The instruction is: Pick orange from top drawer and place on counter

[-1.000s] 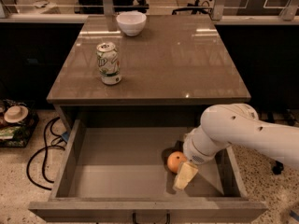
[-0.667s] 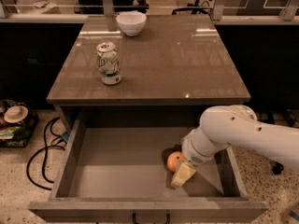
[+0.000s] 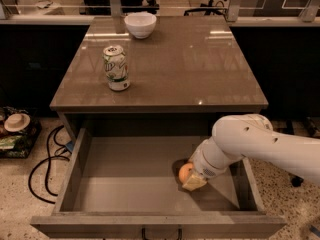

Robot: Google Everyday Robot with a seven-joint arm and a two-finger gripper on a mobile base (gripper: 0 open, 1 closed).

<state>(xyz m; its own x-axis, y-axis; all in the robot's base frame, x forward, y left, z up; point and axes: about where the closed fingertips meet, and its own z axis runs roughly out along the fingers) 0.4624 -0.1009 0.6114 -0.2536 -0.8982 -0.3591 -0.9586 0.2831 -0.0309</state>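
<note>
Fig. View from the table's (image 3: 200,69) front edge, drawer (image 3: 130,176) pulled fully open beneath it.

The orange (image 3: 184,172) lies on the drawer floor, in the half under the table's front right corner, nearer the drawer's front wall than its back. It stands apart from both side walls. The gripper (image 3: 193,182) is down inside the drawer, touching or all but touching the fruit on its right and front side. The white arm (image 3: 260,144) comes in from beyond the table's right edge and hides the fruit's right part.

Key relation: the orange lies to the left of the gripper and slightly toward the table, at the same level. It is round, so no long axis matters and any approach angle serves equally. The gripper is partly open and closing; whether it is already gripping the orange cannot be told, since the wrist covers the contact.

Appearance: small, round, orange-yellow skin w/ a dull sheen. Only approx. the left half shows, and no stem spot is visible.

On the table: a can (image 3: 116,68) near the left edge and a bowl (image 3: 140,24) at the back edge. The front right area looks free for the later set-down.
</note>
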